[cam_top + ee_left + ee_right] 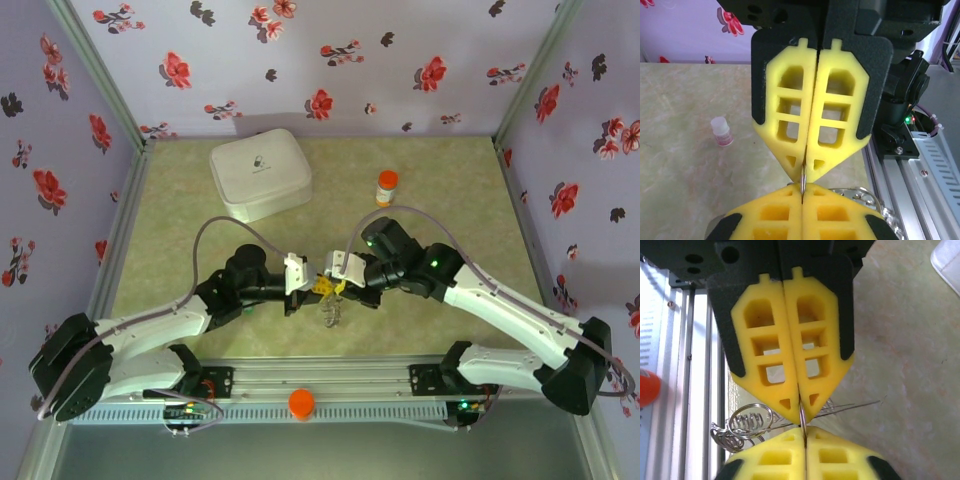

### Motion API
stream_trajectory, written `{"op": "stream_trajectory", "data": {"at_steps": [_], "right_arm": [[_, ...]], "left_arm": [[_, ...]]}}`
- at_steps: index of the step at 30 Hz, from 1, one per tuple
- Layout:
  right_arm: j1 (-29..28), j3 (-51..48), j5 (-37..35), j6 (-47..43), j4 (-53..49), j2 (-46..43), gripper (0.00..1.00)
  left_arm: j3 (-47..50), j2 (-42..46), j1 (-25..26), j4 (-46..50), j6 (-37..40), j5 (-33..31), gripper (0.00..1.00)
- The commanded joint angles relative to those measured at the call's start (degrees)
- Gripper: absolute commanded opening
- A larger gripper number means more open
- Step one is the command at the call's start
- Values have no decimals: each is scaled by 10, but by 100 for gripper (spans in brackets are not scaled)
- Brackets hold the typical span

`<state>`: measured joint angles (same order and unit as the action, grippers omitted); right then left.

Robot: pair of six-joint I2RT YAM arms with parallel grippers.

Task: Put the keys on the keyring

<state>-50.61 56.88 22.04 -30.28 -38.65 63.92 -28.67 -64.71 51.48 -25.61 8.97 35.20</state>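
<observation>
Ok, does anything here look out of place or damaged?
Nothing looks spilled or broken. One odd thing: the left claw and the right claw meet tip to tip, both shut on the same thin ring, and a tangle of wire rings is bunched just beside them.

I'm working in a lab test booth: lavender walls printed with red and black flowers, silver aluminium corner posts, a mottled beige tabletop, and a slotted aluminium rail along its near edge.

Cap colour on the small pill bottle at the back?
Orange cap; clearest in the top external view.
</observation>
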Motion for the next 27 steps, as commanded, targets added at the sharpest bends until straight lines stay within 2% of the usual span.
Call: {"op": "stream_trajectory", "data": {"at_steps": [1,4,8,15,20,27], "right_arm": [[15,-19,24,38,48,-33,21],[42,-63,53,73,90,-68,25],[42,-98,52,92,114,-80,24],[44,-124,81,119,166,-78,26],[50,-159,67,133,179,-109,36],[46,-185,67,168,275,-85,36]], "left_arm": [[5,-2,-2,-73,-16,10,0],[29,-7,-6,-144,-38,10,0],[45,-15,-10,-201,-58,10,0],[67,-27,-12,-270,-77,-3,0],[85,-24,-12,-309,-84,-30,0],[90,-33,-12,-342,-101,-35,0]]}}
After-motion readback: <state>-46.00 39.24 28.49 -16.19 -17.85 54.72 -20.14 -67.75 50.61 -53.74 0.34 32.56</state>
